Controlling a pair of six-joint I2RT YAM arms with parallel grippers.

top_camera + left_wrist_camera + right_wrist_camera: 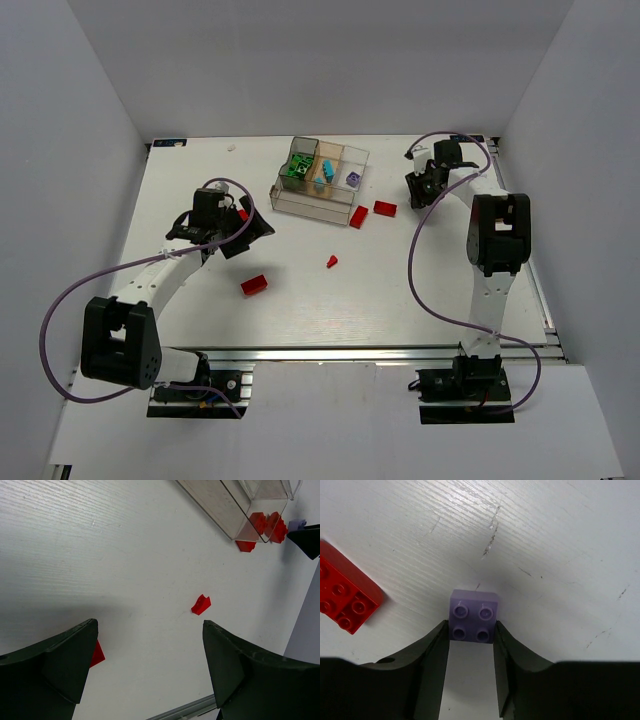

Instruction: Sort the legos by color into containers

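Loose purple brick [473, 616] lies flat on the table [560, 540], studs up, right of the tray [310, 205] and well apart from it. A red brick [345, 600] is near it.

Your right gripper [471, 635] has a finger against each side of the brick's near half, so it's clamped on it. I can't tell if the brick is off the table yet.

Step in hand is the pick of the purple one. Only the tips bite, so I'd expect it could pivot or pop out on the lift.

Next move:
- Lift straight up and clear the tray wall.
- Drop it in the right-end compartment, where the sorted purple brick [352, 178] lies.
- Green bricks [297, 168] are at the left end and cyan bricks [322, 170] in the tan middle, so stay off those.

Reds not yet sorted:
- Two at the tray's near-right corner [358, 216].
- The small sloped red brick [201, 604] mid-table.
- The near-left red brick [254, 284].

Poses:
- Right arm reaches forward at far right, wrist pitched down to the table.
- Left arm stretches toward centre-left. The left gripper [150, 630] is spread wide with nothing between the jaws and hovers well above the table.
- The sloped red brick is ahead of the left gripper, and a half-hidden red brick [96, 652] peeks from under one finger.
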